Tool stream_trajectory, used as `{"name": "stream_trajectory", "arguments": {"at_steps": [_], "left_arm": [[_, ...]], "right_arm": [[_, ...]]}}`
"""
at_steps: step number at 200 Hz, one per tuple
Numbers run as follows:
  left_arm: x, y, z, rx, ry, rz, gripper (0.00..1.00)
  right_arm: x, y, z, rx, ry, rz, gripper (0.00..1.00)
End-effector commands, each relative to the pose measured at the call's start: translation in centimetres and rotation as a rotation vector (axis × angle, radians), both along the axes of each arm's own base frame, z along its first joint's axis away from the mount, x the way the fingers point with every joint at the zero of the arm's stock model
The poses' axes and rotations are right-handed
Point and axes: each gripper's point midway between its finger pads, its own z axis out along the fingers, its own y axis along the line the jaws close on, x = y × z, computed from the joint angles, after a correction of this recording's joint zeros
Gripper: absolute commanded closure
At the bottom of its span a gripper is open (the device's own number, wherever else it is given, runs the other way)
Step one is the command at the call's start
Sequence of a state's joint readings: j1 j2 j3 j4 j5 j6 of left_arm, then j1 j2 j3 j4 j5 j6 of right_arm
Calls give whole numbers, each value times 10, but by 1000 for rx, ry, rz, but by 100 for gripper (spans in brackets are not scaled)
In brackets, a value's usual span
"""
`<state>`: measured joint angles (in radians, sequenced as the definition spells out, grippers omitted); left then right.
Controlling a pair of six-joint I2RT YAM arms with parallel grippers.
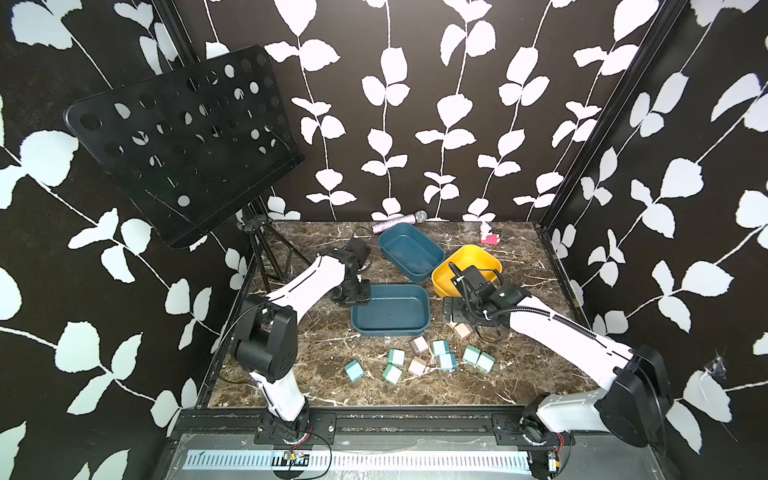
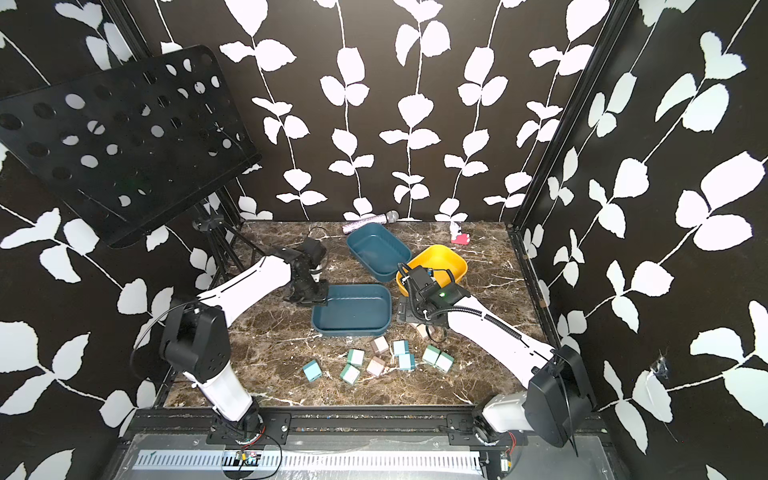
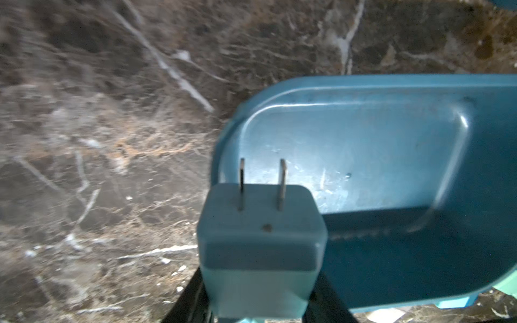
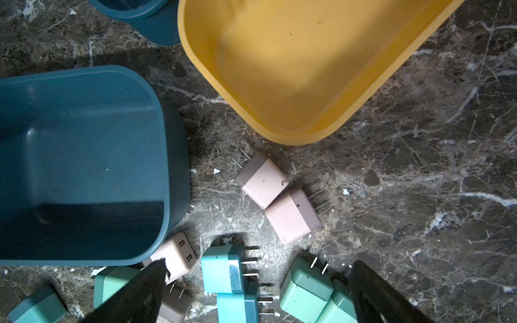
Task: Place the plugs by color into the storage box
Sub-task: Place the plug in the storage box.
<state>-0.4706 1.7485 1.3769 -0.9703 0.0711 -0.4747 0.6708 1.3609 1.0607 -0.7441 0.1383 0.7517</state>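
Three boxes stand on the marble table point(image 1: 316, 353): a near blue box point(image 1: 390, 329), a far blue box point(image 1: 409, 253) and a yellow box point(image 1: 471, 254). The left claw point(image 1: 352, 296) is closed on one light blue plug point(image 3: 261, 246), its prongs pointing away from the claw, over the left end of the near blue box. The right claw point(image 4: 260, 268) stands wide and holds nothing, near two pink plugs point(image 4: 261, 180) that touch each other. The other plugs point(image 1: 440, 347) lie loose on the table in front of the near blue box.
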Motion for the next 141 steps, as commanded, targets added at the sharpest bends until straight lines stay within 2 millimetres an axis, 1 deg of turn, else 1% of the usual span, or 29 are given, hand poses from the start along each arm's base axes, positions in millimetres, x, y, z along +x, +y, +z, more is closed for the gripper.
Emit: {"name": "stream_trajectory", "arguments": {"at_steps": [1, 18, 46, 73, 94, 114, 128, 141], "left_arm": [[9, -18, 5, -40, -20, 0, 59], [10, -19, -7, -29, -3, 8, 58], [13, -11, -30, 37, 22, 16, 58], [19, -13, -46, 53, 35, 15, 58], [22, -13, -55, 63, 36, 19, 58], [22, -14, -65, 67, 54, 17, 57], [22, -15, -69, 68, 62, 17, 55], [22, -14, -69, 75, 64, 12, 49]], "right_arm": [[-2, 0, -1, -18, 7, 11, 1], [-2, 0, -2, -17, 13, 11, 1], [-6, -1, -4, -14, 20, 6, 1], [-9, -3, -8, -11, 27, -5, 1], [-9, -3, -8, -6, 30, -8, 1], [-10, -2, -9, -4, 33, -12, 1], [-10, -3, -9, -4, 34, -14, 1], [-10, -4, -9, -7, 35, -18, 1]]}}
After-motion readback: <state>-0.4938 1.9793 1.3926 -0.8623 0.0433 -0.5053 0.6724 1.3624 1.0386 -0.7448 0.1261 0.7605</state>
